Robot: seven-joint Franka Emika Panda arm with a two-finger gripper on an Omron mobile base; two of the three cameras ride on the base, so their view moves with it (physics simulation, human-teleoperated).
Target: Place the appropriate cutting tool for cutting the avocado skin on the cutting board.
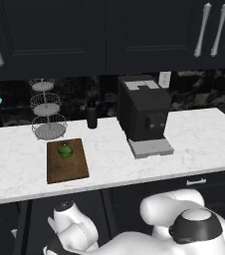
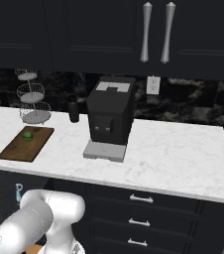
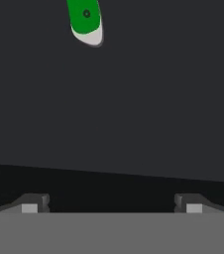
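Task barely begun: the knife is not yet on the cutting board, and the fingers are wide and hold nothing.

The cutting board (image 1: 67, 162) lies flat on the white surface (image 1: 194, 137), and the avocado (image 1: 65, 150) sits on its far half; no knife is on the board. In the hand view, the end of the knife (image 3: 86, 20), a bright green handle with a pale tip, shows at about 11 o'clock over a dark flat ground, well apart from the fingers (image 3: 34, 204), which stand spread at the bottom with nothing between them. In the right base view, small handles stand low at 8 o'clock, under the surface edge (image 2: 18, 191), but I cannot tell which tool is which there. I judge that reaching, grasping, lifting and placing the knife beside the avocado are all left to do.
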